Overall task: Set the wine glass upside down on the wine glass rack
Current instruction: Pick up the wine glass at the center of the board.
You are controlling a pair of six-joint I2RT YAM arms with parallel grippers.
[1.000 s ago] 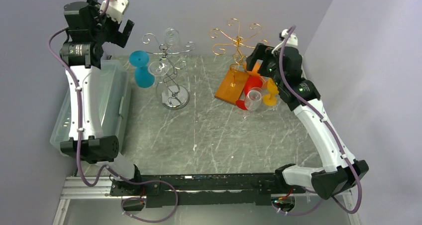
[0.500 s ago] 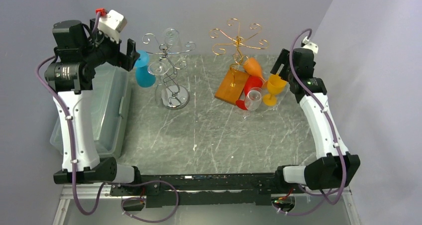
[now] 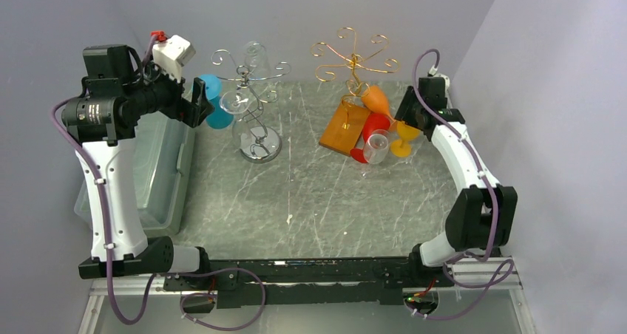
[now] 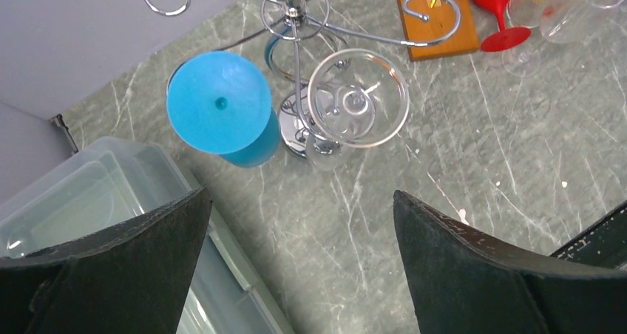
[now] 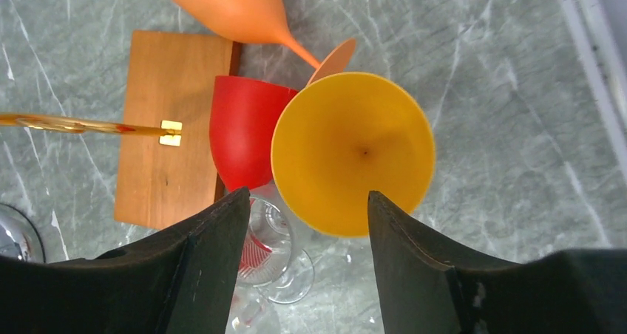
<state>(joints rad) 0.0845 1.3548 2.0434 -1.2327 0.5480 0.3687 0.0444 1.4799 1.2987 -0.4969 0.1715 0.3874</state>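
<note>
My right gripper (image 3: 409, 114) is open and hangs above an upright yellow wine glass (image 3: 404, 136); in the right wrist view its left jaw is outside the yellow bowl (image 5: 353, 153) and its right jaw's tip overlaps the near rim. A red glass (image 5: 244, 131), a clear glass lying down (image 5: 270, 245) and a tilted orange glass (image 5: 229, 9) crowd beside it, by the gold rack (image 3: 353, 53) on its wooden base (image 3: 344, 127). My left gripper (image 3: 198, 101) is open and empty beside an upside-down blue glass (image 4: 219, 103). A clear glass (image 4: 358, 99) hangs upside down on the silver rack (image 3: 251, 105).
A clear plastic bin (image 3: 159, 164) stands along the table's left edge, under my left arm, and also shows in the left wrist view (image 4: 81, 201). A second clear glass (image 3: 255, 53) sits high on the silver rack. Grey walls close in at the back and right.
My left arm has swung down from high at the back to beside the blue glass. My right arm pulled off the glasses toward the right wall, then came in over the yellow glass.
</note>
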